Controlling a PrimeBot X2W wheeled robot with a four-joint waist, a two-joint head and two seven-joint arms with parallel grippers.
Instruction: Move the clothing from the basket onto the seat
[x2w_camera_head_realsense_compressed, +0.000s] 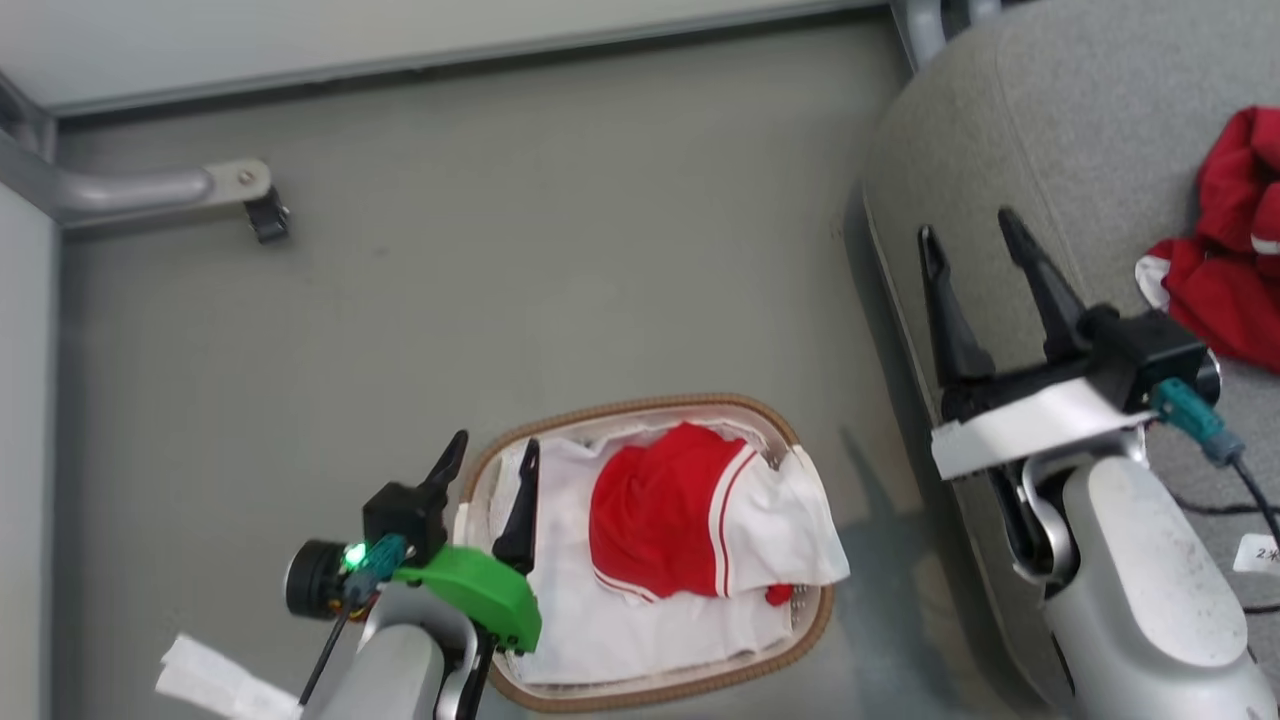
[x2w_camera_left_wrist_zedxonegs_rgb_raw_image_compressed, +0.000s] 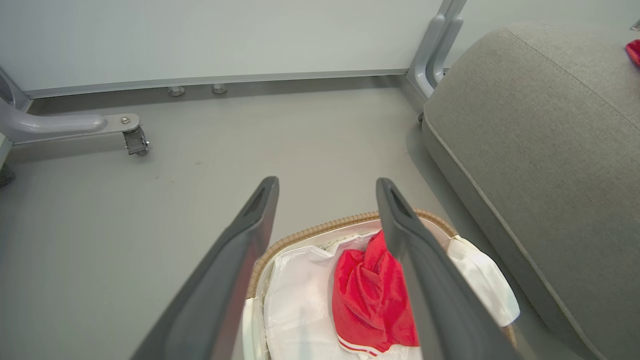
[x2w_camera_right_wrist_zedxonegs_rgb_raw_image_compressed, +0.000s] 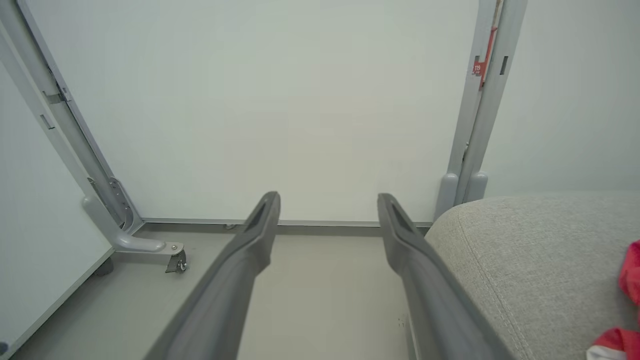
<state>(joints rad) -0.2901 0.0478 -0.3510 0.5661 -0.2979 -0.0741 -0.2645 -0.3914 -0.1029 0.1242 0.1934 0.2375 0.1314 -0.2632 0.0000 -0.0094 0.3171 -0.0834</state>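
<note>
Left gripper (x2w_camera_head_realsense_compressed: 494, 448): fingers spread wide, nothing between them, hovering above the left rim of the basket (x2w_camera_head_realsense_compressed: 640, 405), one finger to each side of it. Right gripper (x2w_camera_head_realsense_compressed: 968, 228): likewise fully spread and empty, poised over the left edge of the seat (x2w_camera_head_realsense_compressed: 1060, 120), clear of the fabric. In the basket, a red garment (x2w_camera_head_realsense_compressed: 650, 510) with white panel and stripes, bunched atop a white sheet (x2w_camera_head_realsense_compressed: 600, 620), one white flap draped over the right rim. On the seat, well apart from the basket, more red clothing (x2w_camera_head_realsense_compressed: 1230, 280) in a heap. From the left wrist, a closer look down on the basket's red bundle, plus the seat's stitched seam (x2w_camera_left_wrist_zedxonegs_rgb_raw_image_compressed: 565, 72). From the right wrist, instead a pale wall panel (x2w_camera_right_wrist_zedxonegs_rgb_raw_image_compressed: 300, 100), a post with a small red label (x2w_camera_right_wrist_zedxonegs_rgb_raw_image_compressed: 477, 67), a castor foot (x2w_camera_right_wrist_zedxonegs_rgb_raw_image_compressed: 175, 260), and a sliver of red at the seat's right edge.
</note>
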